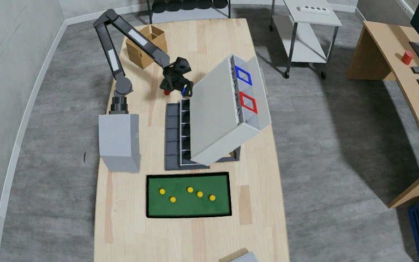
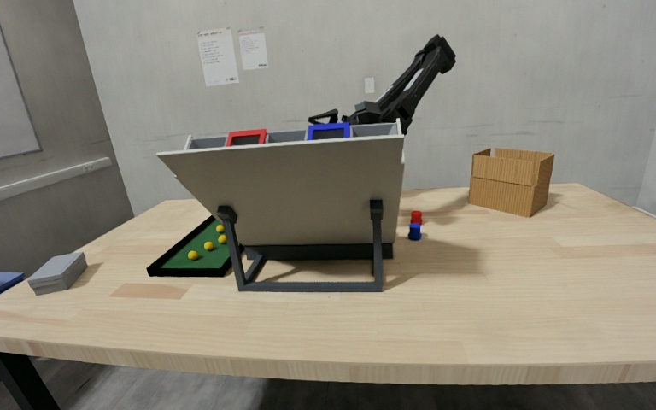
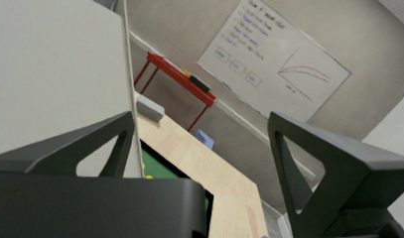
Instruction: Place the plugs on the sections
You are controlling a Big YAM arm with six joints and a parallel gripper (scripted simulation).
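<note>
The red plug (image 1: 166,93) and the blue plug (image 1: 183,91) stand on the table beside the far end of the sectioned tray (image 1: 177,136); both show clearly in the exterior view, red (image 2: 416,216) and blue (image 2: 414,231). My gripper (image 1: 176,84) hangs above them, open and empty, and its fingers frame the wrist view (image 3: 203,164). The tilted grey cover (image 1: 216,107) carries the blue-banded funnel (image 1: 243,75) and the red-banded funnel (image 1: 248,102) along its top edge. Several yellow marbles lie in the green tray (image 1: 188,194).
A cardboard box (image 1: 151,40) stands at the far end of the table. A tall grey box (image 1: 119,142) stands by the arm's base. A small grey box (image 2: 57,272) lies near the table's left edge. The cover's dark stand (image 2: 311,254) rests on the table.
</note>
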